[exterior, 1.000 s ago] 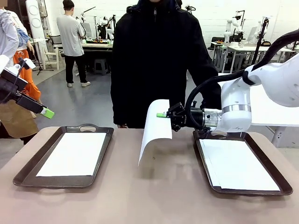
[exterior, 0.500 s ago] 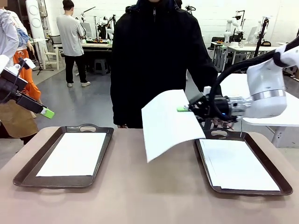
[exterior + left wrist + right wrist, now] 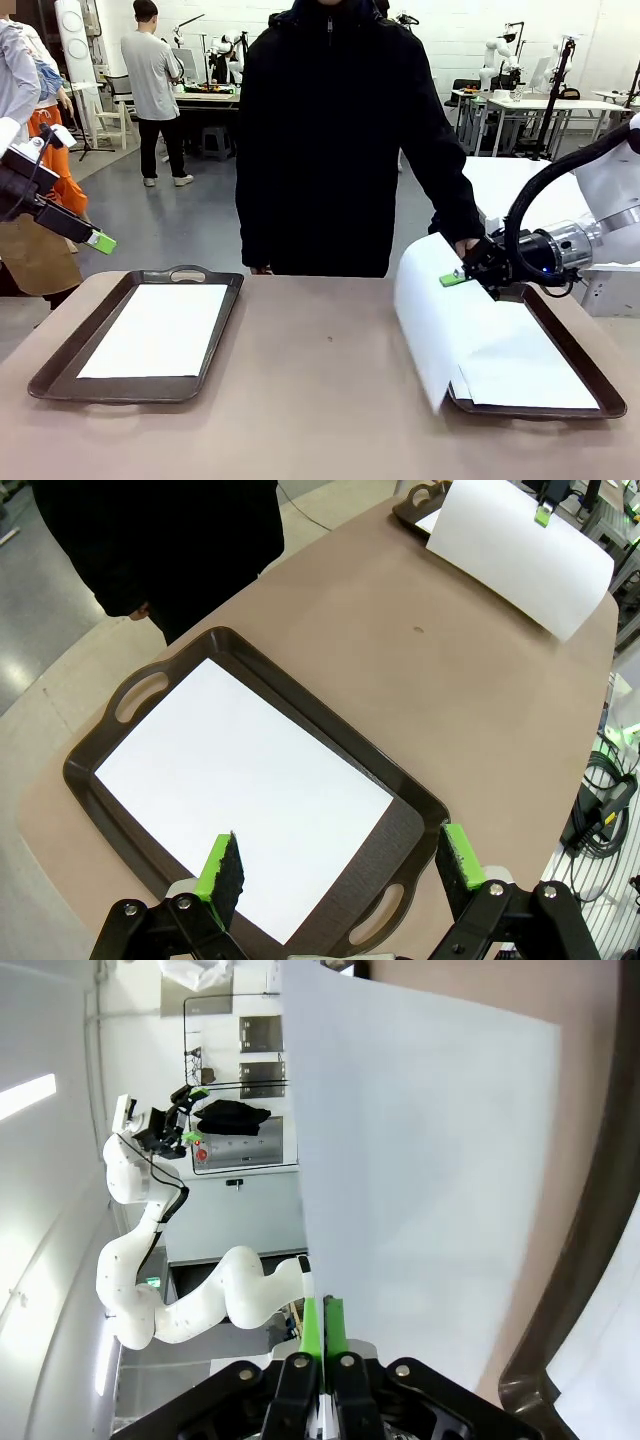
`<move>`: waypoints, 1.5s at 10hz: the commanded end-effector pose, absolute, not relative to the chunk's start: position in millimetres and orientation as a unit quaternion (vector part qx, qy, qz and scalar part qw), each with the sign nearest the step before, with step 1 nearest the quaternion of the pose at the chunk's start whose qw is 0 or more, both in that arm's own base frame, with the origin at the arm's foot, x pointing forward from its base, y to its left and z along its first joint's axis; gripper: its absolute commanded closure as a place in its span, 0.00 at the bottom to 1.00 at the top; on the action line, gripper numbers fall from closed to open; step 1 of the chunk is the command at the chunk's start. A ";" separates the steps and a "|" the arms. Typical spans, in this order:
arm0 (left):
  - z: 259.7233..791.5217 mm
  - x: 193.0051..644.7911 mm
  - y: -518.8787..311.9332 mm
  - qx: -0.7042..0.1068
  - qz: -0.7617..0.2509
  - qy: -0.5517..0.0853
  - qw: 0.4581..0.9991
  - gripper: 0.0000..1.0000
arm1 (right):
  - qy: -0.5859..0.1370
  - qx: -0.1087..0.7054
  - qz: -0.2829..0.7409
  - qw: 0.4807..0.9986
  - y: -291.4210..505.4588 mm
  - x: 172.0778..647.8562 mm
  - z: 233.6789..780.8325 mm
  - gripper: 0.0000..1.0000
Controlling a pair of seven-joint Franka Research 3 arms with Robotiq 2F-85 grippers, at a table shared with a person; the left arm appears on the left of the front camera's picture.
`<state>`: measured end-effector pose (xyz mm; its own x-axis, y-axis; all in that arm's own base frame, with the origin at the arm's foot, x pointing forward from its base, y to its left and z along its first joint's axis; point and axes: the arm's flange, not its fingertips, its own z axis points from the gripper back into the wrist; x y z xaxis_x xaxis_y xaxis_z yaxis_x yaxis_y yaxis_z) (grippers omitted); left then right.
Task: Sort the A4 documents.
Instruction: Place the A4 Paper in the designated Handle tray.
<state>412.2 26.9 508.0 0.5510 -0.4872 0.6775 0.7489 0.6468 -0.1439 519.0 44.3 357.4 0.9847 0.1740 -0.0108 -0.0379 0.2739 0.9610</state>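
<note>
So a white A4 sheet [image 3: 435, 315] is pinched by its edge in the right gripper [image 3: 452, 279], jaws clamped tight on it. It's draped in a curve over the near-left edge of the right tray [image 3: 585, 365], where more paper [image 3: 530, 370] is stacked. The left gripper [image 3: 340, 865] is held wide open with nothing in it, above the left tray [image 3: 125, 695], where another sheet [image 3: 235, 790] is laid flat.
</note>
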 end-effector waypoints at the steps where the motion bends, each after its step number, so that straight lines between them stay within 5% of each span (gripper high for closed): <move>1: 507.1 411.0 27.4 -0.207 -0.367 -0.304 0.854 0.00 | 0.054 0.582 0.054 0.809 43.2 519.2 338.3 0.99; 10: 507.1 411.0 27.4 -0.207 -0.367 -0.304 0.854 0.00 | -0.023 0.386 0.030 0.922 -52.8 519.2 350.4 0.99; 15: 507.1 411.0 27.4 -0.207 -0.367 -0.304 0.854 0.00 | -0.007 0.349 0.005 0.937 -82.0 516.8 334.9 0.99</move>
<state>412.2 26.9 507.9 0.5510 -0.4872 0.6776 0.7489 0.6468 -0.1440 519.3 -78.4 337.7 0.9984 0.0357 0.0449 -0.0566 0.7393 0.6709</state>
